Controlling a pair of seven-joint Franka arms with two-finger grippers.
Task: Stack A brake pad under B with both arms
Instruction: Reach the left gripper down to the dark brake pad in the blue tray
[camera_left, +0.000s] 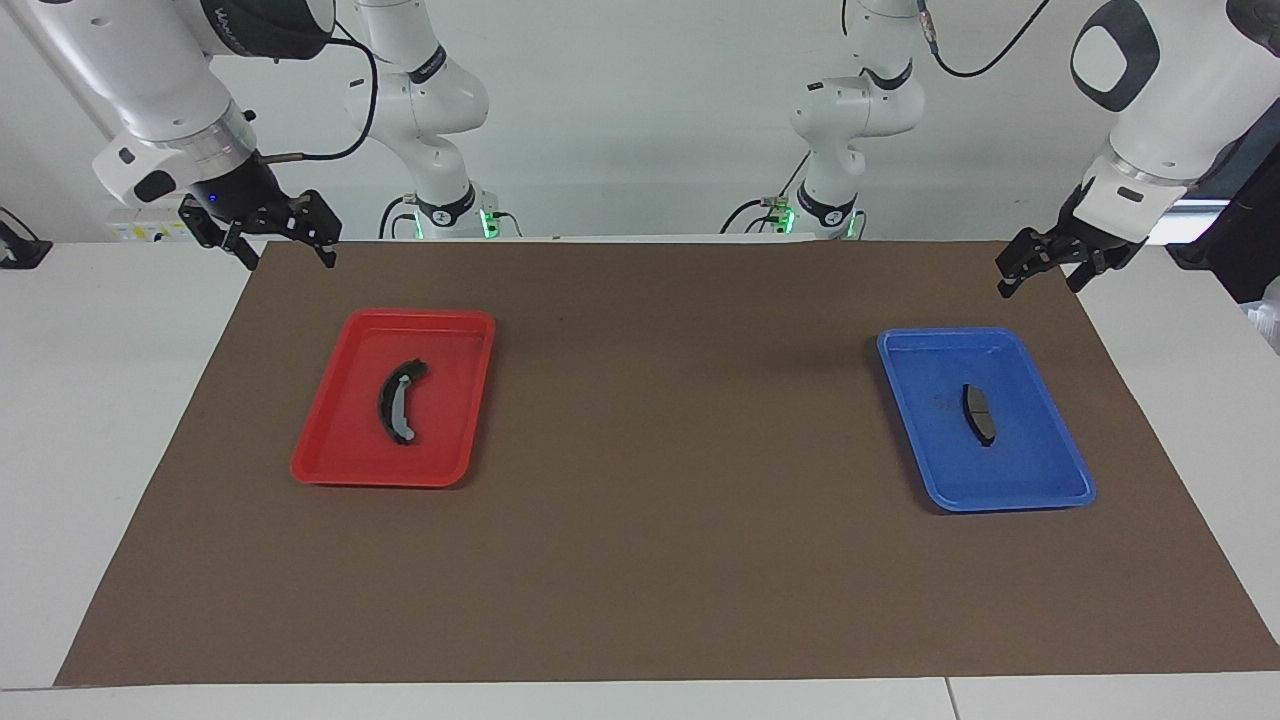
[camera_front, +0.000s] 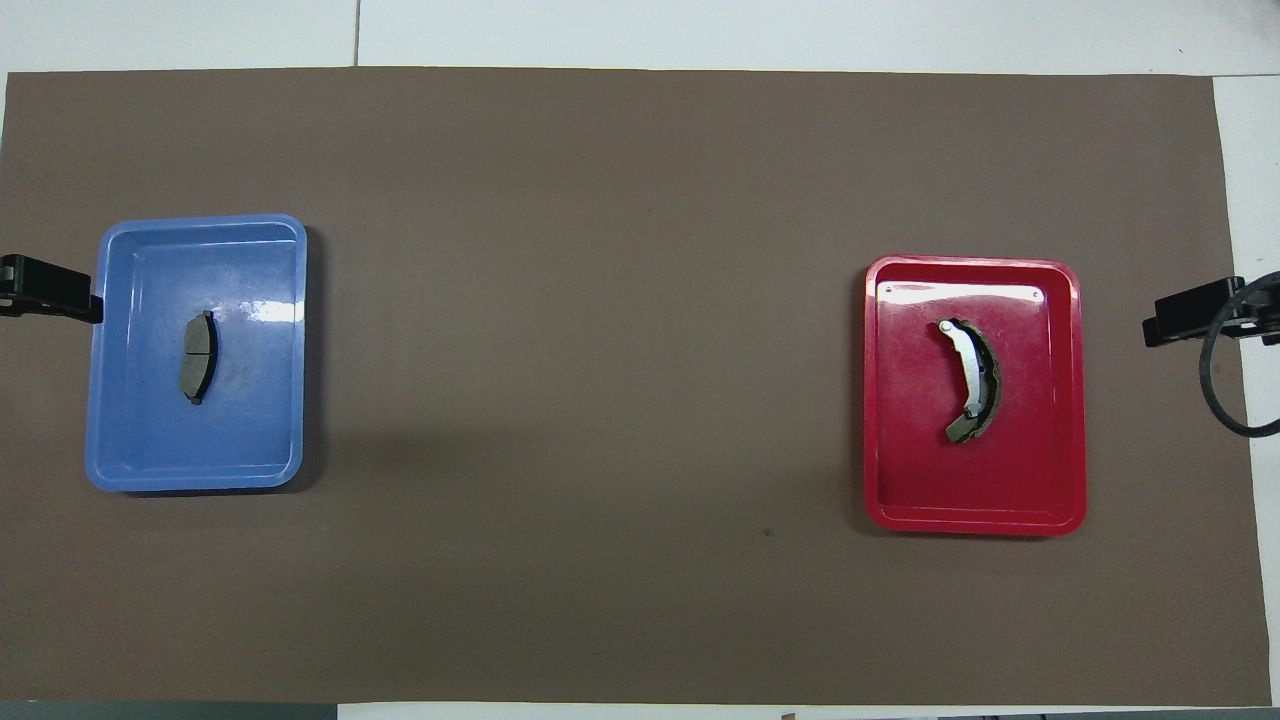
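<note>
The A brake pad (camera_left: 979, 413), short and dark grey, lies in the blue tray (camera_left: 1010, 500) toward the left arm's end of the table; it also shows in the overhead view (camera_front: 197, 357). B (camera_left: 401, 402), the longer black crescent with a light-grey strip, lies in the red tray (camera_left: 385, 478) toward the right arm's end, and shows in the overhead view (camera_front: 972, 381). My left gripper (camera_left: 1038, 285) hangs open and empty in the air beside the blue tray. My right gripper (camera_left: 289, 258) hangs open and empty over the mat's edge beside the red tray.
A brown mat (camera_left: 640, 560) covers most of the white table. The blue tray (camera_front: 190, 225) and red tray (camera_front: 975, 522) sit far apart on it. A black cable (camera_front: 1215, 390) loops at the right gripper's wrist.
</note>
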